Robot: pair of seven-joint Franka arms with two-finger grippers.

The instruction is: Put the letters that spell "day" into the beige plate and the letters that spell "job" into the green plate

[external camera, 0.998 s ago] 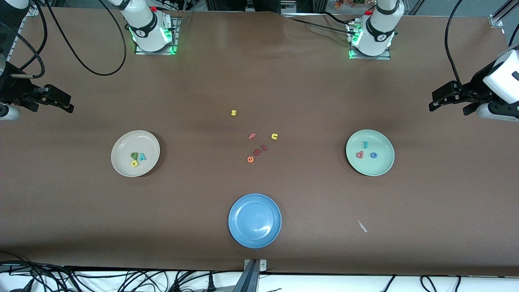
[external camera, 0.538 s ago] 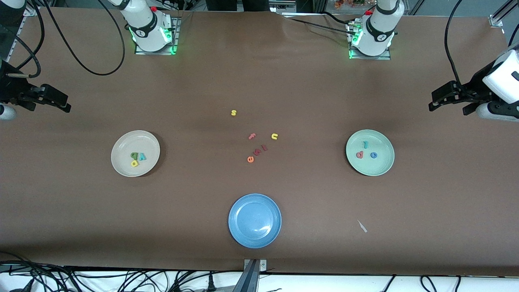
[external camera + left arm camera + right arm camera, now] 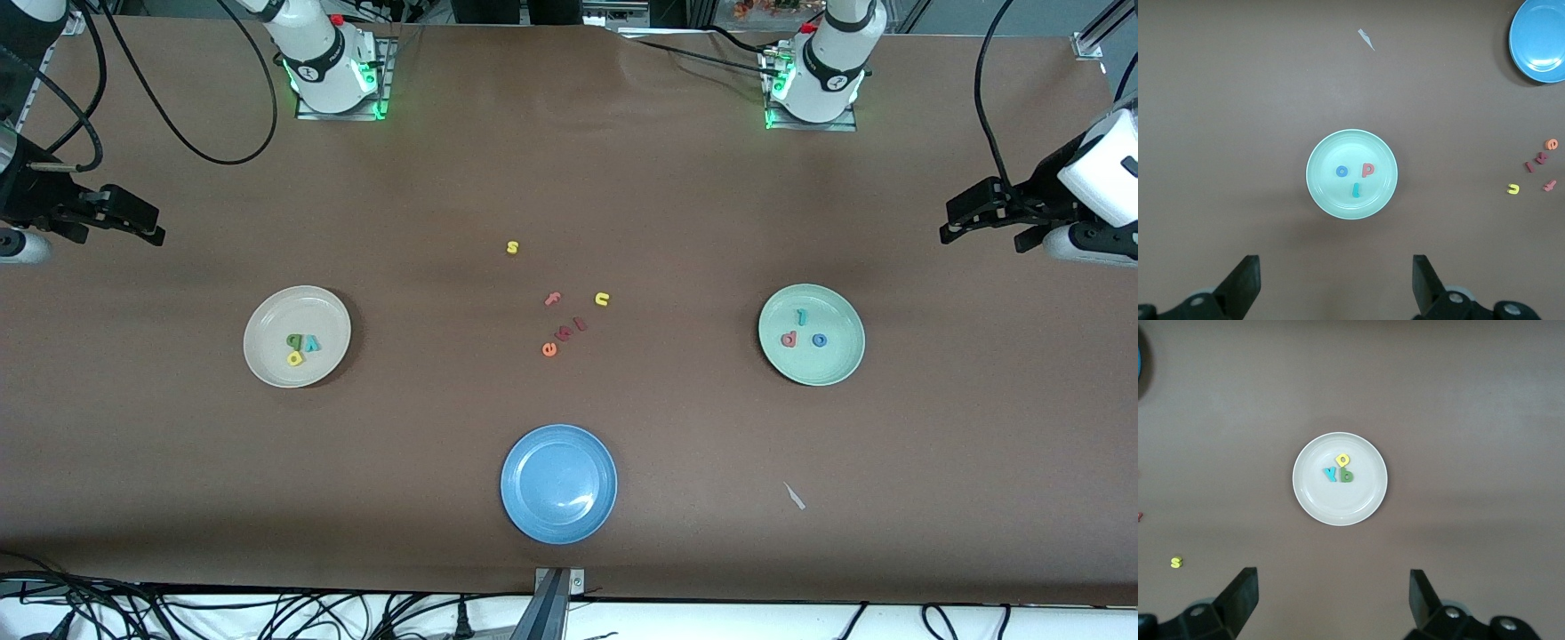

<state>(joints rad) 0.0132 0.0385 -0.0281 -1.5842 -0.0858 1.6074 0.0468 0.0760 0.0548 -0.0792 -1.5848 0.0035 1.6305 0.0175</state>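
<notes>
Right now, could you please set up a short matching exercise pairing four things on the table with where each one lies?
Things:
1. yellow "a"
2. blue "o"
3. orange "e"
4. blue plate

Places:
A. on the bare table, among the loose letters at the middle
B. in the green plate
C. nearest the front camera, holding no letters
D. in the beige plate

Pairs: 1-D, 2-B, 3-A, 4-C
</notes>
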